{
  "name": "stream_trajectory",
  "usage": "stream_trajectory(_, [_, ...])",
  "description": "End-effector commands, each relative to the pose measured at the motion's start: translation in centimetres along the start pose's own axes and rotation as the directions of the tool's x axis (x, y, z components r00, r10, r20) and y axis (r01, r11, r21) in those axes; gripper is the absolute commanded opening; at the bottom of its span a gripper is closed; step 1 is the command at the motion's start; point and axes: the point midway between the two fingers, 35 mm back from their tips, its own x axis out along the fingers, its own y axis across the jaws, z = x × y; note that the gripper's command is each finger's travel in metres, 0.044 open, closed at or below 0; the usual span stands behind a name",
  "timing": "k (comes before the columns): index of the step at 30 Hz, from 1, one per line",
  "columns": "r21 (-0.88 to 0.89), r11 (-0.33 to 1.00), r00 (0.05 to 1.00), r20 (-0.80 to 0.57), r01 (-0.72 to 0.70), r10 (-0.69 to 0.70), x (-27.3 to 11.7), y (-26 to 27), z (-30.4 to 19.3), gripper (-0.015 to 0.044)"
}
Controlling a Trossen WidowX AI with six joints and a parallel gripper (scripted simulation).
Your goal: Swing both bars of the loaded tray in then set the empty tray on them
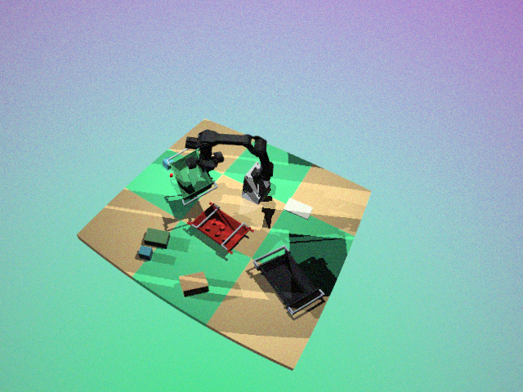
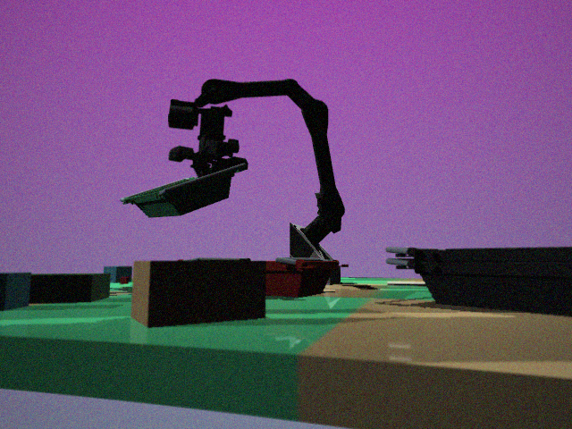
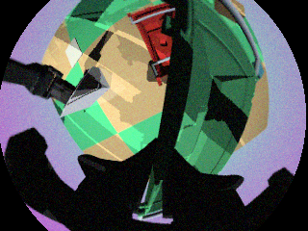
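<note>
One green tray (image 1: 195, 194) (image 2: 203, 196) (image 3: 202, 96) hangs tilted above the table (image 1: 236, 312) (image 2: 332, 318) (image 3: 130, 96), and I have my gripper (image 1: 203, 162) (image 2: 203, 172) (image 3: 161, 141) clamped on its wall. Both bars (image 1: 206, 217) (image 1: 233, 237) of the loaded red tray (image 1: 239, 238) (image 2: 295, 279) (image 3: 155, 36) lie across its top, small red blocks (image 1: 216, 228) beneath them, and the black tray (image 1: 279, 280) (image 2: 499, 277) stands well apart from my arm.

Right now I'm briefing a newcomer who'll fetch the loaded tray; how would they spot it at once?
Start from the robot arm's pale base. In the top view, the red tray lies just below it, on the table. Unlike the raised green tray and the larger black one, it has bars across its top and small red blocks inside.
</note>
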Motion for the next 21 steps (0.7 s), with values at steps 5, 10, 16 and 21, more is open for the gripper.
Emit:
stream_trajectory(5, [-0.11,0.993,1.0,0.009,0.03,-0.029,-0.7,-0.3,4.9,0.0])
stream_trajectory(10, [-0.173,0.984,1.0,0.017,0.028,-0.026,-0.4,-0.1,7.9,0.0])
stream_trajectory(16, [-0.248,0.968,0.999,0.029,0.025,-0.018,0.0,0.4,11.3,0.0])
stream_trajectory(21, [-0.31,0.951,0.999,0.04,0.021,-0.009,0.5,1.0,14.2,0.0])
